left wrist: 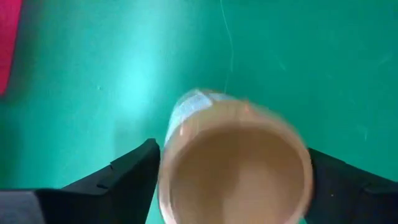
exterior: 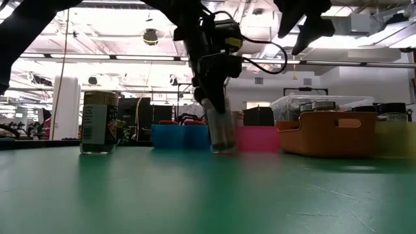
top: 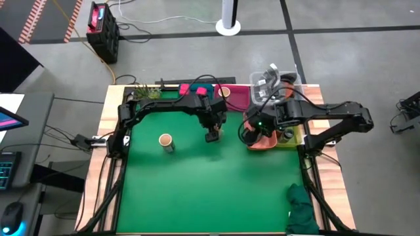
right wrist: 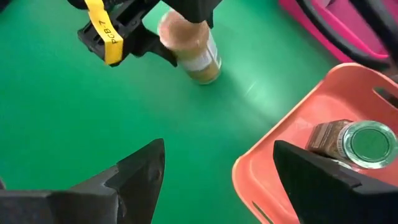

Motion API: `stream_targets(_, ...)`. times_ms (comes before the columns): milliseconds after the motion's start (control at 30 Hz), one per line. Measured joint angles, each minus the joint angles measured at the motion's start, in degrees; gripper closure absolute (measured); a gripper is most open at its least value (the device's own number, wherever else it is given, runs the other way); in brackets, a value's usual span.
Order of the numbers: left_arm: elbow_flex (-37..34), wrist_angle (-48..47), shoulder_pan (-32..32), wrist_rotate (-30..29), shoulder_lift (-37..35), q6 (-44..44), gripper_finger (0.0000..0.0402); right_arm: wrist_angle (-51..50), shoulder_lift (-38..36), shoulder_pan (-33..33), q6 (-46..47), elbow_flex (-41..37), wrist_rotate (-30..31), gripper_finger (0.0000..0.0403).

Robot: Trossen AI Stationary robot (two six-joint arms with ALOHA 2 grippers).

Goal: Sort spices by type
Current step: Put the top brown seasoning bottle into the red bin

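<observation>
My left gripper (top: 212, 134) is open over a tan-topped spice jar (left wrist: 233, 168) on the middle of the green mat; the low view shows the jar (exterior: 221, 133) below the fingers. A second tan-topped jar (top: 165, 141) stands on its base on the mat, to the left (exterior: 99, 122). My right gripper (right wrist: 217, 168) is open and hovers over the left rim of the orange bin (right wrist: 280, 180), touching nothing. A green-topped jar (right wrist: 367, 143) lies inside that bin. My left gripper does not hold the tan-topped jar; its two fingers (left wrist: 134, 171) are open over it. The fingers come from above, pointing down. The jar stands with its base (exterior: 224, 149) on the mat.
Along the far edge stand a blue bin (top: 203, 90) and a pink bin (top: 237, 97); a clear tub of metal parts (top: 272, 82) and a yellow-green bin (top: 292, 139) sit at the right. A green cloth (top: 302, 210) lies at the near right corner.
</observation>
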Motion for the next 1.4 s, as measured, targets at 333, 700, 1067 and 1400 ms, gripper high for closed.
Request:
stream_targets(333,1.64,-1.25,0.4,-0.14,-1.58,-0.07,0.0066,-0.17,0.0,3.4,1.88,0.0,1.37,0.008)
stream_targets(700,-1.06,-3.91,6.21,-2.61,-14.07,1.28,0.0068,5.97,0.02,8.65,-0.47,-2.95,6.66,0.008)
stream_targets(1067,-21.16,9.61,6.95,-8.44,-38.45,-7.94,0.0082,38.41,10.49,3.77,-24.84,-7.65,4.45,0.0074)
stream_targets(1400,-22.45,7.68,6.78,-11.3,-46.78,-14.74,0.0082,39.14,20.05,-3.41,-35.06,-3.97,-5.96,0.001)
